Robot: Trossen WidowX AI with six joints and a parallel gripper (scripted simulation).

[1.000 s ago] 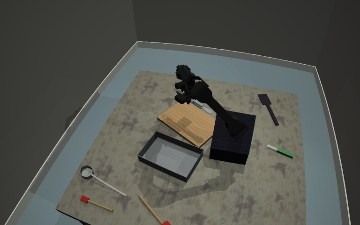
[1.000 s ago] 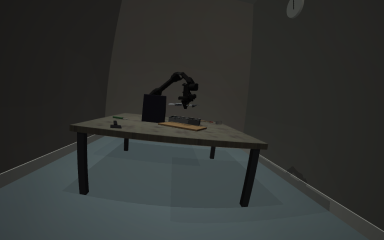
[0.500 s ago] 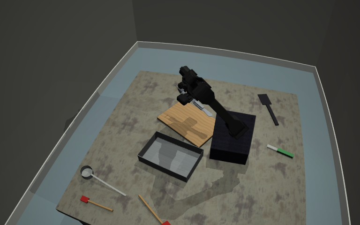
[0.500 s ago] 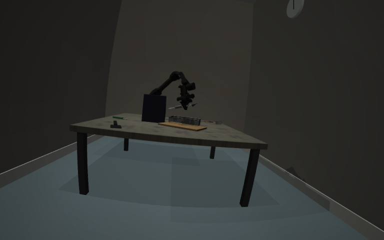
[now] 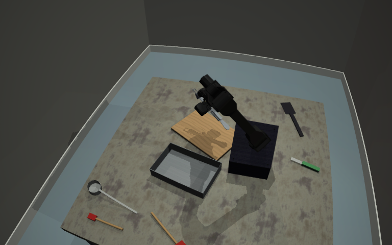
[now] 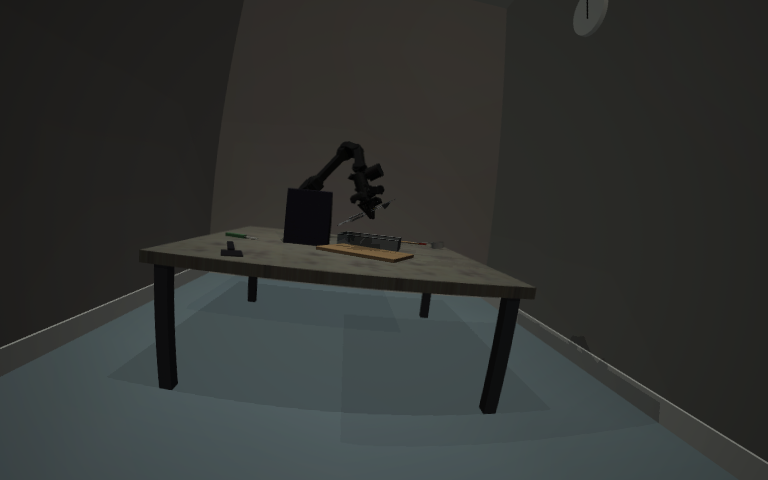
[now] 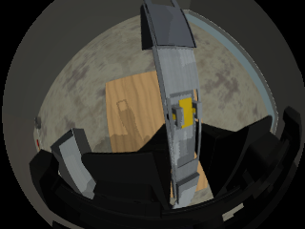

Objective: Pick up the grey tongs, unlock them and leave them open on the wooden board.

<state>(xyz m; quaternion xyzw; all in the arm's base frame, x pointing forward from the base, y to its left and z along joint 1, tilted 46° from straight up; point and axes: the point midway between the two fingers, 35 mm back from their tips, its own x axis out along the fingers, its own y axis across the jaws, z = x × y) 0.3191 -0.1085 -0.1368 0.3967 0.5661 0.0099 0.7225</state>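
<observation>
My gripper (image 5: 209,107) (image 6: 370,210) (image 7: 176,126) is shut on the grey tongs (image 5: 224,124) (image 6: 351,219) (image 7: 174,71) and holds them in the air above the far side of the wooden board (image 5: 185,125) (image 6: 390,257) (image 7: 136,95). The tongs are tilted, and their broad end is lower and points toward the arm's base block. Their two arms lie close together, and a yellow lock piece (image 7: 185,114) shows just beyond my fingers. The dark roasting tin (image 5: 179,180) (image 6: 368,238) stands empty in front of the board.
The arm's black base block (image 5: 248,161) (image 6: 307,217) stands right of the board. A black spatula (image 5: 292,115) (image 6: 231,250) and a green-handled tool (image 5: 306,164) (image 6: 237,234) lie at the right. A ladle (image 5: 95,187) and two red-tipped wooden-handled tools (image 5: 103,221) (image 5: 164,228) lie at the front left.
</observation>
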